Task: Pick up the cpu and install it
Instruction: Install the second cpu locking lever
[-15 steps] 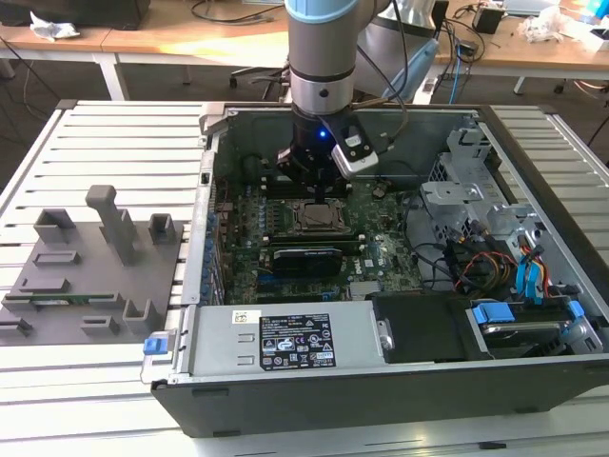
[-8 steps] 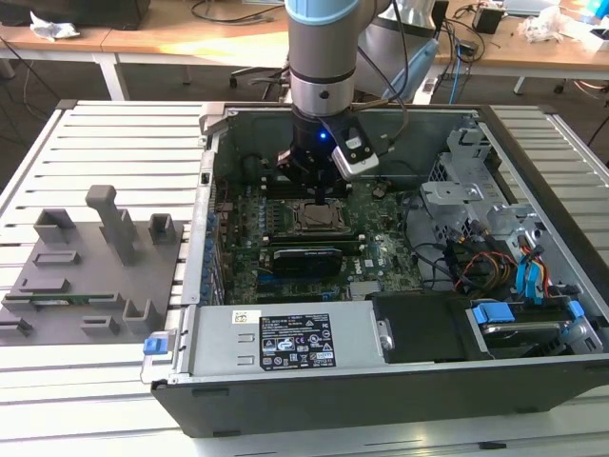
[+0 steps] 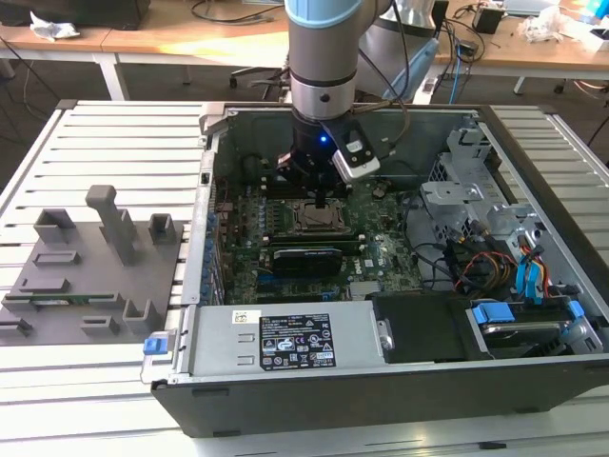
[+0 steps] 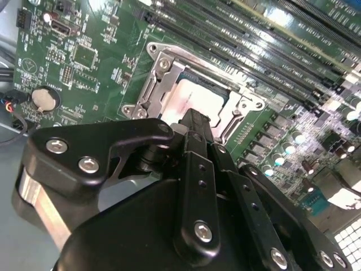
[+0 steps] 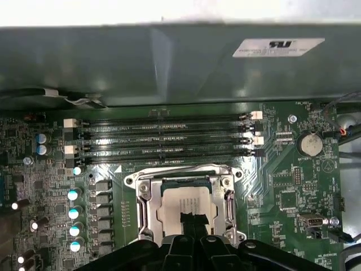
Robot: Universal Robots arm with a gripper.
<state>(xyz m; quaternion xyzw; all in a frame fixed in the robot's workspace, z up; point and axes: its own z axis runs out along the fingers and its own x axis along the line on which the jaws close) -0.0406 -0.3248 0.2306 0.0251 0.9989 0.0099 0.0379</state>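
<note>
Workshop benches lie behind an open computer case (image 3: pixel 400 381) on a slatted metal table (image 3: pixel 114 143). Inside the motherboard's socket frame (image 5: pixel 183 203) sits the cpu (image 5: pixel 189 206), its silver top visible in both wrist views (image 4: pixel 197 104). Directly over it hangs the gripper (image 4: pixel 194 121); the fingertips are shut (whether clamped on the chip or clear of it, I cannot tell). Memory slots (image 5: pixel 163 138) run beside the socket. Judgement: the seating step is in hand; what follows calls for level, corner-true alignment and light force.
</note>
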